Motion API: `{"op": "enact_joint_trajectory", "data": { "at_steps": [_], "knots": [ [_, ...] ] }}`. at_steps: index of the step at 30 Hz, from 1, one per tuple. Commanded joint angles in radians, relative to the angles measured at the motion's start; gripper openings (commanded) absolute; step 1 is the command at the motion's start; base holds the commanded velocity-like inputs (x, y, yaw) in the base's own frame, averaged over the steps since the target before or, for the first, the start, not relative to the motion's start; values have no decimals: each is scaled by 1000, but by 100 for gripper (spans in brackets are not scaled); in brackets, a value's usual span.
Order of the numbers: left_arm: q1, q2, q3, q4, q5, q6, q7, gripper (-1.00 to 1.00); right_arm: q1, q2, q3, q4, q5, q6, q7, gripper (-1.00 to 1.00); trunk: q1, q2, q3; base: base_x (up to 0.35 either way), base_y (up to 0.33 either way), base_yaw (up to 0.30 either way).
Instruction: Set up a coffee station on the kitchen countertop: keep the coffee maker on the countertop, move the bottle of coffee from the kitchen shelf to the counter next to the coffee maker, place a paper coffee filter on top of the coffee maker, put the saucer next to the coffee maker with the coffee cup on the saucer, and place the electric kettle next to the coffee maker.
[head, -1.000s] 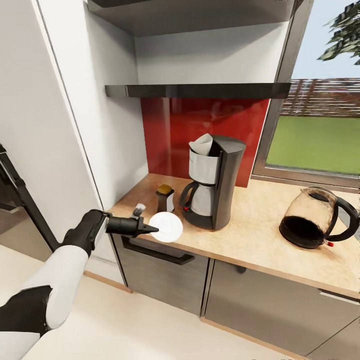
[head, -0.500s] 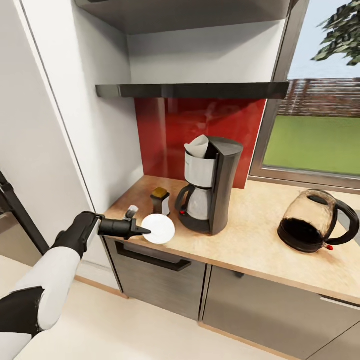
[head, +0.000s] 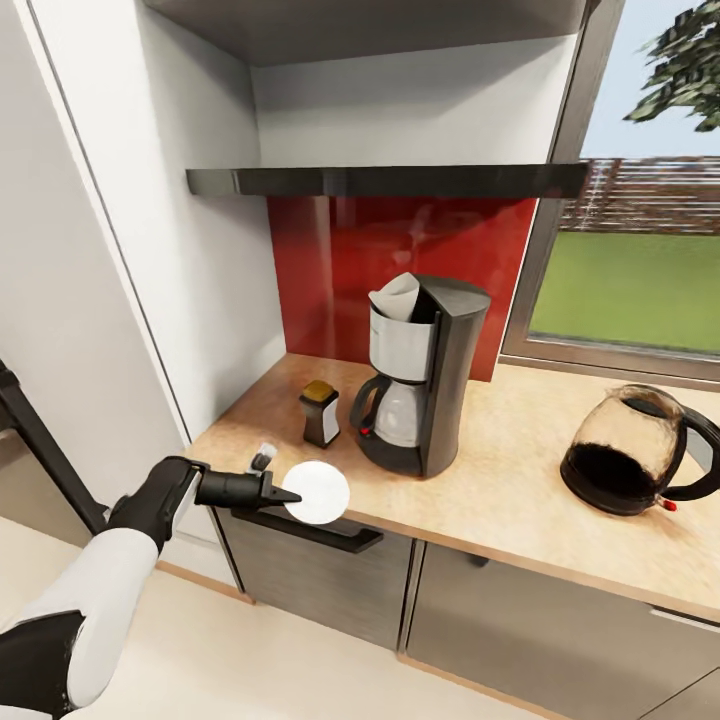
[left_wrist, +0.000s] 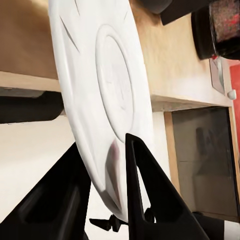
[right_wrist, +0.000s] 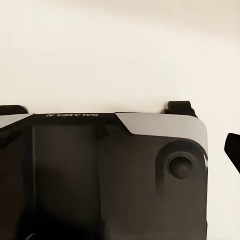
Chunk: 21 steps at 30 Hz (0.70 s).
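Wood-grain countertop (head: 520, 480), red backsplash (head: 400, 270), window (head: 640, 260), left hand (head: 272, 492) grasping saucer (head: 318, 492)

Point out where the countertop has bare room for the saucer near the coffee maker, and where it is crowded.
The saucer, pinched by the left gripper, sits at the front edge of the countertop. Bare patches: the front strip before the coffee maker, and the wide stretch between it and the electric kettle. Crowded: the corner gap between the bottle of coffee and the maker.
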Motion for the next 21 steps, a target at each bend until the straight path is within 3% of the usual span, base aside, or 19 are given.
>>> {"op": "enact_joint_trajectory", "data": {
  "at_steps": [1, 9, 16, 21],
  "knots": [
    [3, -1, 5, -1, -9, 10, -9, -100, 0, 1, 8, 1, -10, 3, 3, 100, 0, -1, -1, 0, 0, 0],
    [8, -2, 6, -3, -6, 10, -9, -100, 6, 0, 8, 1, -10, 3, 3, 100, 0, -1, -1, 189, 0, -126],
    [10, -1, 6, -1, -9, 10, -9, -100, 7, 0, 8, 1, -10, 3, 3, 100, 0, -1, -1, 104, 0, -10],
    [44, 0, 6, -1, -10, 10, -8, -100, 7, 0, 8, 1, -10, 3, 3, 100, 0, -1, -1, 107, 0, 0]
  ]
}}
